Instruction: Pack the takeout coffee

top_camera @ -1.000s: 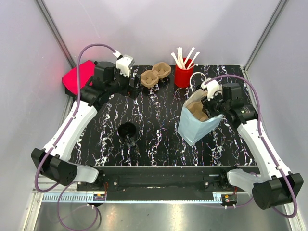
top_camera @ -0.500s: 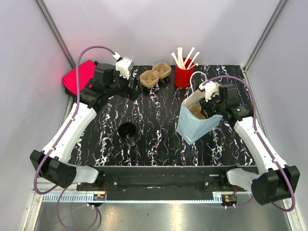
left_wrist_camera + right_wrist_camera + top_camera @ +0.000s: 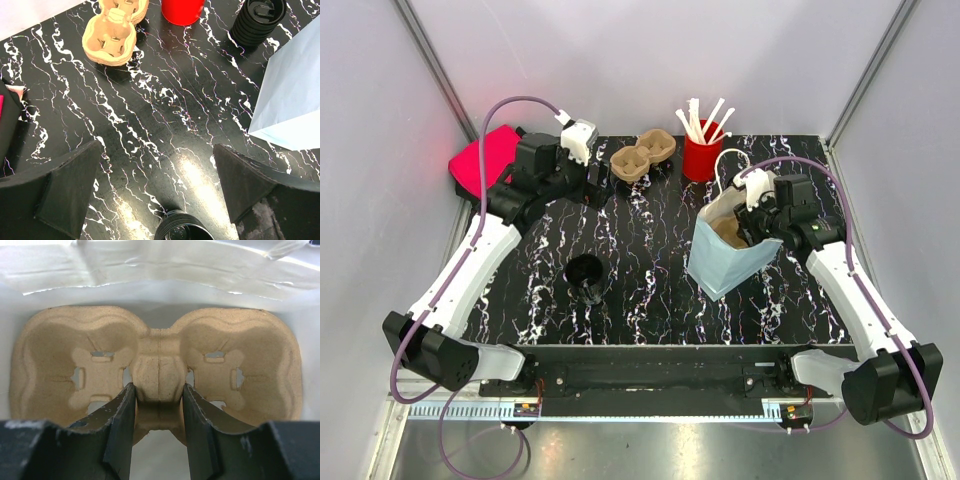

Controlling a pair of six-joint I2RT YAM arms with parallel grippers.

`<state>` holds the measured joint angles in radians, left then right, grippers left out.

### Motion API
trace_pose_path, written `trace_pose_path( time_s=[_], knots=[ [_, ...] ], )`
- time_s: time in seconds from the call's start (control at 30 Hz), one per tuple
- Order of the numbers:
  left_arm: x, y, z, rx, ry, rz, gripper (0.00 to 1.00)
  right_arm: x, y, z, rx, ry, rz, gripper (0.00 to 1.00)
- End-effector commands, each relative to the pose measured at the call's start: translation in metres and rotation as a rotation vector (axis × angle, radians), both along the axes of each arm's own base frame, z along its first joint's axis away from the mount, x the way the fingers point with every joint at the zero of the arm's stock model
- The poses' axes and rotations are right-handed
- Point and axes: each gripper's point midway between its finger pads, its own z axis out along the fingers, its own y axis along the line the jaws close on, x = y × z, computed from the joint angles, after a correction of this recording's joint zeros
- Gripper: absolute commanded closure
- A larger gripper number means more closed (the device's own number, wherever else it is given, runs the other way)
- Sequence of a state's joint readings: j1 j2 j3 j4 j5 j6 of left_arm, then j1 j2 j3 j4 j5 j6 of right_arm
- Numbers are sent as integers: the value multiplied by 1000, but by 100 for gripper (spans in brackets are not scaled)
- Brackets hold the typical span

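The takeout coffee (image 3: 257, 20), a short black cup with ribbed sides and a black lid, stands at the back of the table to the right of the red cup (image 3: 182, 10). My left gripper (image 3: 157, 146) hangs open and empty over the table's back left (image 3: 598, 180), well short of that cup. My right gripper (image 3: 159, 390) reaches into the pale blue paper bag (image 3: 725, 262) and is shut on the middle ridge of a tan cardboard cup carrier (image 3: 75, 355). The carrier (image 3: 728, 232) sits inside the bag.
A stack of lidless black cups (image 3: 585, 275) stands left of centre, at the bottom edge of the left gripper's view (image 3: 182, 232). More tan carriers (image 3: 642, 158) lie at the back. The red cup holds white stirrers (image 3: 703, 120). A pink object (image 3: 480, 160) sits off the back-left corner.
The right arm with the carrier moved slightly down early on, then held still. The left gripper barely moved.
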<state>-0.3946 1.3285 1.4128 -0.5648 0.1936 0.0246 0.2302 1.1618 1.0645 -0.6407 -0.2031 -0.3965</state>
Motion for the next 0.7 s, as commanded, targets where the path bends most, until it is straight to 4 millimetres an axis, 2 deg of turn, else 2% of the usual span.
trace_pose_path(
  time_s=[0.0, 0.17, 0.23, 0.27, 0.67],
  knots=[
    [4, -2, 21, -41, -77, -3, 1, 3, 3, 25, 6, -54, 12, 57],
    [3, -1, 23, -39, -83, 1, 1, 1, 1, 30, -2, -63, 17, 38],
    [2, 0, 25, -40, -88, 0, 1, 0, 1, 33, -2, -66, 16, 36],
    [2, 0, 24, -39, -87, 0, 1, 0, 1, 35, -4, -69, 18, 31],
    [0, 1, 30, -41, -100, 2, 1, -8, -1, 60, -6, -99, 31, 9]
  ],
)
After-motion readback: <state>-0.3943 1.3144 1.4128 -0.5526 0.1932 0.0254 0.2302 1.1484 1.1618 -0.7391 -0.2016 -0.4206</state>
